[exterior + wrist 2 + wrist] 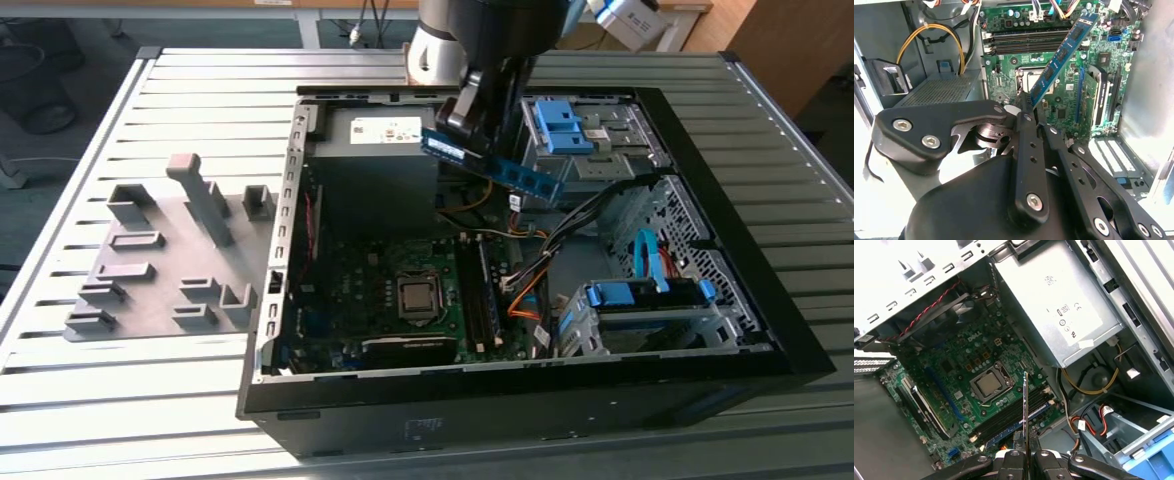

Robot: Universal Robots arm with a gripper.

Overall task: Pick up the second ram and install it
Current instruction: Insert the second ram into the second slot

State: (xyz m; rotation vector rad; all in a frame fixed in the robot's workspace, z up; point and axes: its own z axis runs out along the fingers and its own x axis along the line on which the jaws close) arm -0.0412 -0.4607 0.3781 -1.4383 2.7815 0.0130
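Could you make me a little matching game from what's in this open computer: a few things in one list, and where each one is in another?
Things:
1. second ram
2. grey fixture tray
3. processor socket
4. yellow cables

Places:
A. on the motherboard
B. on the slatted table, outside the case
C. held in the gripper, above the case
D. arching beside the power supply

Pairs: 1-C, 2-B, 3-A, 4-D

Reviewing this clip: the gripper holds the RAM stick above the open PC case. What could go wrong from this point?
1. The second ram hangs tilted in the gripper by one end, so it could twist or slip.
2. The memory slots are narrow and close together; a skewed stick might miss its slot.
3. Loose cables lie beside the slots and could snag.
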